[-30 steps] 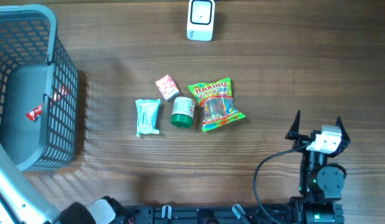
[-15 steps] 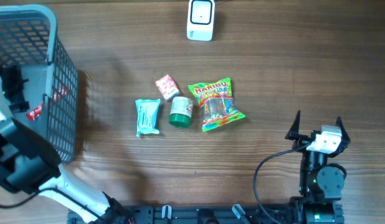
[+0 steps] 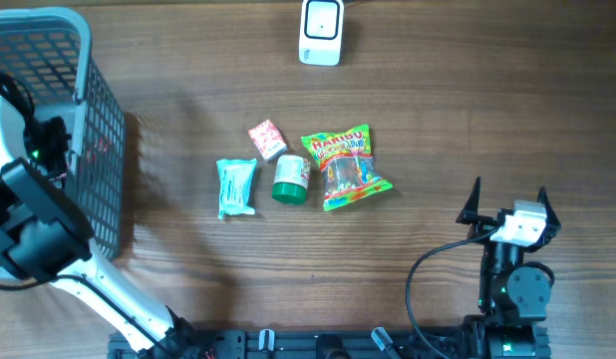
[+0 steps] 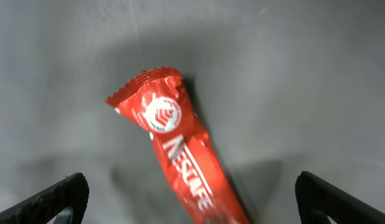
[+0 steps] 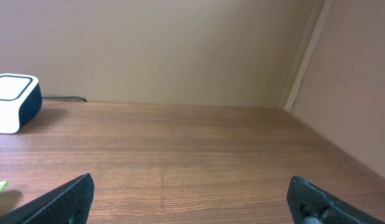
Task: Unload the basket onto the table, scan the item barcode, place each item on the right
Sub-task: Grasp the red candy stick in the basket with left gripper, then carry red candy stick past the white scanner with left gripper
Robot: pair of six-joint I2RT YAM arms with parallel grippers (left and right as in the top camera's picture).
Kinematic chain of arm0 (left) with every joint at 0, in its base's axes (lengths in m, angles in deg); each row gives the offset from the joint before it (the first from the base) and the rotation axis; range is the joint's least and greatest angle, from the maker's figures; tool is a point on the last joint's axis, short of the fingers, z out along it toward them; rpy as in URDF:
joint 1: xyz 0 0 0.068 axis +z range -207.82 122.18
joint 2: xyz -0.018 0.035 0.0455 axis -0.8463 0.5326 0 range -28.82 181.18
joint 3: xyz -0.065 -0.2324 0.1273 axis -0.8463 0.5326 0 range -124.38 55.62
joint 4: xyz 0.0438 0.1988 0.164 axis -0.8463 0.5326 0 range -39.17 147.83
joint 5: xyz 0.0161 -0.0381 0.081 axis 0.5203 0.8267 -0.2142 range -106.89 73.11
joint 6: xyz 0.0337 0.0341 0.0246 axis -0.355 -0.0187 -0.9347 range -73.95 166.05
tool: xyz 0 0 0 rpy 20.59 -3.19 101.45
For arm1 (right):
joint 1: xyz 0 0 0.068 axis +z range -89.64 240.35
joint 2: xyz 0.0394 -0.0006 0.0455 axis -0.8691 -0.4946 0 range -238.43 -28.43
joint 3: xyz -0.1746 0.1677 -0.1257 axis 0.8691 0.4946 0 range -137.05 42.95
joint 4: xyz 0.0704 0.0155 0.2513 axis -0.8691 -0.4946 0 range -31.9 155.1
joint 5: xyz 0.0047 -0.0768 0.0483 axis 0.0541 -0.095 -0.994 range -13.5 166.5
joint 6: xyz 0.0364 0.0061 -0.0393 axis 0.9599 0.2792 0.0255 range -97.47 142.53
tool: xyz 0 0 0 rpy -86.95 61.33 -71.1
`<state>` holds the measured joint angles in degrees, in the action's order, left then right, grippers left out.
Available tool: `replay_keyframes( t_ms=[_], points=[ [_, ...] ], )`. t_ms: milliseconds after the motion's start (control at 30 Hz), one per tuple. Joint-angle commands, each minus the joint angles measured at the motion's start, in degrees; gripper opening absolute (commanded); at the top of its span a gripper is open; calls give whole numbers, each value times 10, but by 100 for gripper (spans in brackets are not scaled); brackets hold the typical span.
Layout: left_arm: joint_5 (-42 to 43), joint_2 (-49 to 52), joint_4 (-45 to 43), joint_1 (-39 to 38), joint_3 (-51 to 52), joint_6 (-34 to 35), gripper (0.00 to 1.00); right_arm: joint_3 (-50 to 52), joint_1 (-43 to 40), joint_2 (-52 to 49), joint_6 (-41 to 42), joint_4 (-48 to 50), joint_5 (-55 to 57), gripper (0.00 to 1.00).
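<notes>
**Left gripper open over the bar in the basket**

You have the left gripper down inside the grey basket, its fingers spread wide. The red Nestle bar lies slanted on the basket floor between them, touched by neither (nothing is pinched). On the table right of the basket lie the teal packet, green-lidded jar, pink packet and Haribo bag. The scanner stands beyond them, by the far edge. Farthest right of the basket, the right gripper is spread and empty.
</notes>
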<state>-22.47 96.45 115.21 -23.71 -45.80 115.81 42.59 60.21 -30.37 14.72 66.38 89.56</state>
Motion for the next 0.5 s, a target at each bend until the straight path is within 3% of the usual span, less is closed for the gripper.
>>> replay_keyframes(
  t_ms=[0, 67, 133, 200, 233, 367, 467],
  points=[
    [4, 20, -9, -8, 23, 12, 100, 1, 3, 0, -4, 2, -7, 100],
    [2, 22, -19, -12, 35, 12, 95, 1, 3, 0, -4, 2, -7, 100],
    [2, 22, -22, -18, 48, 12, 76, 1, 3, 0, -4, 2, -7, 100],
    [2, 22, -20, -24, 57, 11, 12, 1, 3, 0, -4, 2, -7, 100],
    [2, 22, -18, -28, 57, 4, 4, 1, 3, 0, -4, 2, -7, 100],
    [-10, 18, -23, -37, 46, -67, 4, 1, 3, 0, -4, 2, -7, 99],
    [-31, 0, 8, -32, 11, -81, 4, 1, 3, 0, -4, 2, -7, 100]
  ],
)
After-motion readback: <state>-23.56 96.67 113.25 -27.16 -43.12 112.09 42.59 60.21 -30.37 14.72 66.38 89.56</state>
